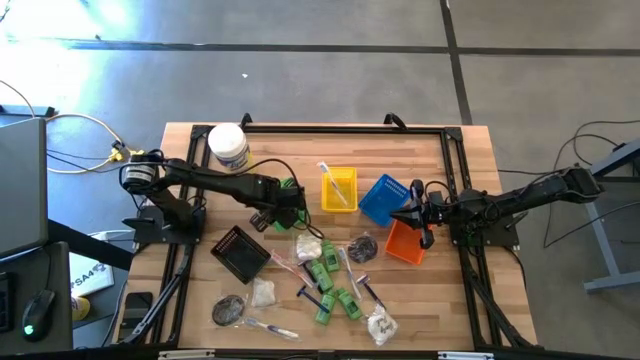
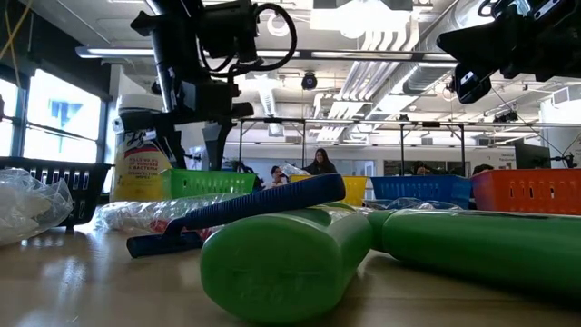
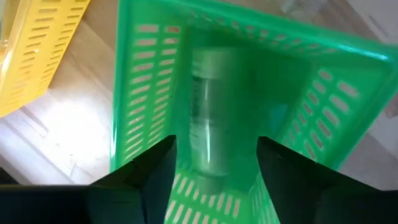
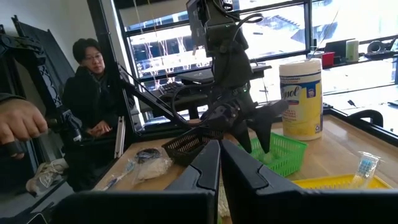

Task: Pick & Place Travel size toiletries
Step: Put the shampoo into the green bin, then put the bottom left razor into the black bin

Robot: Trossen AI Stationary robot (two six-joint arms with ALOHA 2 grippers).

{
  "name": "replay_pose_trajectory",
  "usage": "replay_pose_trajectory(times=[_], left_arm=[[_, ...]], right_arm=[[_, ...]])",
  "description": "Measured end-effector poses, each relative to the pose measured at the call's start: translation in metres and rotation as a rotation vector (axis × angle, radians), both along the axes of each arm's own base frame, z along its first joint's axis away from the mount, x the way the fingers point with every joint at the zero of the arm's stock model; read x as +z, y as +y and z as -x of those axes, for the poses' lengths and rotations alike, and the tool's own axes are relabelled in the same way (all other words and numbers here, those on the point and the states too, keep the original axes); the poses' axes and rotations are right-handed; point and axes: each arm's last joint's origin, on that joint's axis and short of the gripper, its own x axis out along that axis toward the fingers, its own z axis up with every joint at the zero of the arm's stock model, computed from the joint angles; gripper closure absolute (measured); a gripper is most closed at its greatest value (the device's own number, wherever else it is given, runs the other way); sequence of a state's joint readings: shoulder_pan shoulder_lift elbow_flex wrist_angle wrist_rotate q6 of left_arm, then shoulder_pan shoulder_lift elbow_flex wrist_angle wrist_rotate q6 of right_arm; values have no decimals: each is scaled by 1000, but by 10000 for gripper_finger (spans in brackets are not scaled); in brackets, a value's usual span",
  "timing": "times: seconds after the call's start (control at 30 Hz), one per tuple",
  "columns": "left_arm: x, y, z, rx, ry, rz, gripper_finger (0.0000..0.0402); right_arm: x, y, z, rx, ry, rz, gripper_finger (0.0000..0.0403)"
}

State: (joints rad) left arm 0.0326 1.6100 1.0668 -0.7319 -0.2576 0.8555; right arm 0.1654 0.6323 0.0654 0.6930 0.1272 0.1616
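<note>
The left pincer (image 1: 290, 203) hung over the green tray (image 1: 291, 186) near the middle of the wooden worktop (image 1: 460, 160), its two dark fingers (image 3: 152, 171) spread wide apart with nothing between them; through the gap a green tube (image 3: 208, 121) showed blurred inside the tray (image 3: 249, 93), so whether it lay on the tray floor or hung in the air could not be told. The right pincer (image 1: 418, 212) waited above the meeting edges of the blue tray (image 1: 385, 198) and the orange tray (image 1: 405, 242), its fingers (image 4: 205, 168) pressed almost together and empty. Most toiletries lay loose along the near side of the worktop: green tubes (image 1: 322, 272) clustered between blue razors (image 1: 312, 297), white packets (image 1: 308, 246) beside them, a dark round sachet (image 1: 362, 248) next to the orange tray and another (image 1: 228, 310) near a wrapped toothbrush (image 1: 270, 328). One more toothbrush (image 1: 334, 186) rested in the yellow tray (image 1: 339, 190). A black tray (image 1: 240, 253) stood empty to the left of the pile, and a white jar (image 1: 228, 147) stood at the far left corner. Beyond the worktop, a person (image 4: 93, 87) sat at a desk.
</note>
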Motion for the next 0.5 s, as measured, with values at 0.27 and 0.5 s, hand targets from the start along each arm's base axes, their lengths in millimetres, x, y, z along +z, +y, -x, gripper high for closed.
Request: replay_pose_trajectory(times=[0.27,0.5], left_arm=[[26,-10,-1,78,30,-13,166],[87,-42,3,209,28,21,182]], right_arm=[[0,0,0,4,0,1,394],[0,0,0,4,0,1,394]])
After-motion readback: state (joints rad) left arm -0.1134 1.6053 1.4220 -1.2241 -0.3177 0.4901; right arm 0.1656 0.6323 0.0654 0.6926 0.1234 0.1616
